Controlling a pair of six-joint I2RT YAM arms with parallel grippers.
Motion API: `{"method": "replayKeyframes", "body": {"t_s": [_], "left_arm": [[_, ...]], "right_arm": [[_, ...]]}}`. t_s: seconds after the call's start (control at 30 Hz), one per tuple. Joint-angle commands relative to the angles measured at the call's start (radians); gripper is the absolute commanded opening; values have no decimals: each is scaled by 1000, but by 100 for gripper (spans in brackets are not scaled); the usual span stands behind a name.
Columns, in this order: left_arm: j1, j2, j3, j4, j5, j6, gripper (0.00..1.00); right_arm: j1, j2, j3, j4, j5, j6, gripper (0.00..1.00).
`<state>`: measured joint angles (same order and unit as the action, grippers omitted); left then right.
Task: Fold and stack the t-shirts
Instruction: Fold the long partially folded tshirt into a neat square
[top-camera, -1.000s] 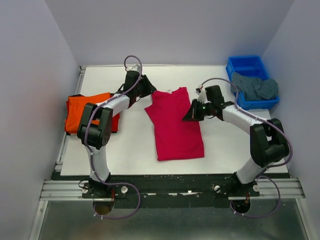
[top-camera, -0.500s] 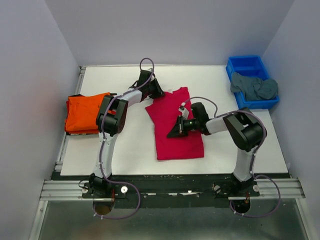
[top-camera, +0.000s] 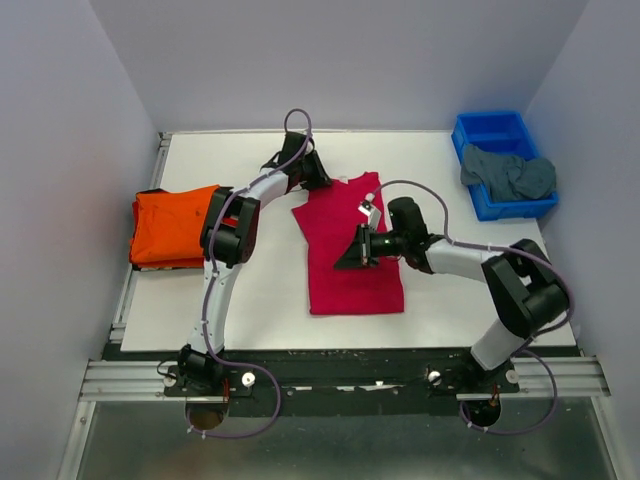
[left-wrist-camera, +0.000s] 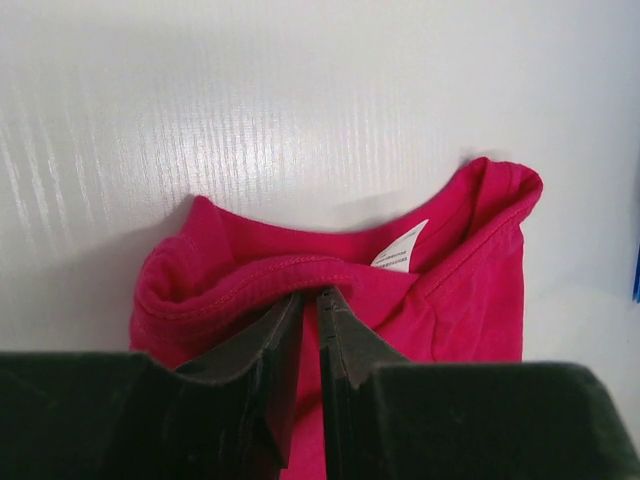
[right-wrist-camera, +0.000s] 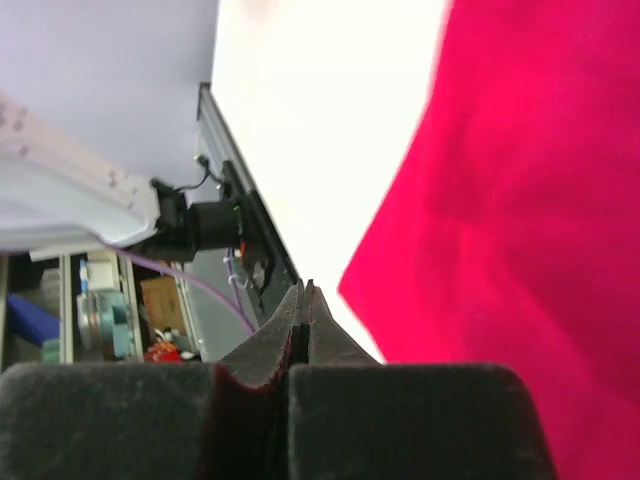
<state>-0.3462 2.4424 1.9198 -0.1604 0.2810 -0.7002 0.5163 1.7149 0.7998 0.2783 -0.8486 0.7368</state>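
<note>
The crimson-pink t-shirt (top-camera: 345, 285) lies flat in the middle of the table, collar toward the far side. My left gripper (top-camera: 319, 179) is at the collar's left end. In the left wrist view it (left-wrist-camera: 312, 292) is shut on the collar's hem, beside the white label (left-wrist-camera: 400, 248). My right gripper (top-camera: 351, 261) hovers over the middle of the shirt, jaws pressed together (right-wrist-camera: 303, 285), with dark red cloth low between the fingers. The shirt (right-wrist-camera: 540, 200) fills the right of that view. A folded orange t-shirt (top-camera: 170, 225) lies at the left edge. A grey-teal t-shirt (top-camera: 510, 172) hangs out of the bin.
The blue bin (top-camera: 490, 125) stands at the far right corner. White walls close in on the left, far and right sides. A black rail with both arm bases (top-camera: 330, 375) runs along the near edge.
The right gripper swung left from the shirt's right sleeve to over its middle. The left gripper reached further to the collar and closed on it.
</note>
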Motion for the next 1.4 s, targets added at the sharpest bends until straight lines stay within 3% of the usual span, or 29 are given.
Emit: {"method": "replayKeyframes", "body": {"t_s": [0.0, 0.2, 0.37, 0.47, 0.67, 0.77, 0.9, 1.0, 1.1, 1.23, 1.37], "left_arm": [[4, 43, 18, -39, -20, 28, 28], [4, 55, 44, -24, -3, 31, 28], [4, 73, 102, -41, 9, 31, 28], [4, 63, 142, -60, 17, 42, 30], [4, -74, 108, -87, 3, 94, 68], [4, -195, 42, -129, -20, 131, 78], [-7, -463, -229, -90, -120, 148, 94], [-14, -653, -416, -105, -169, 131, 96], [-45, -822, -631, -122, -169, 72, 83], [-150, -991, -902, -83, -97, -4, 41], [-284, -1086, -1099, -42, -40, -105, 16]], "right_arm": [[53, -64, -100, 5, 16, -1, 1], [79, 121, -195, 271, -7, 110, 1], [79, 210, -156, 236, 19, 85, 1], [79, 149, -163, 202, 19, 73, 1], [77, -118, -163, -84, 129, -60, 1], [74, -251, -163, -247, 241, -99, 9], [67, -392, -181, -444, 397, -120, 12], [24, -458, -235, -479, 413, -123, 6], [-28, -471, -278, -479, 407, -140, 1], [-82, -449, -275, -495, 405, -152, 1], [-88, -462, -263, -540, 431, -158, 1]]}}
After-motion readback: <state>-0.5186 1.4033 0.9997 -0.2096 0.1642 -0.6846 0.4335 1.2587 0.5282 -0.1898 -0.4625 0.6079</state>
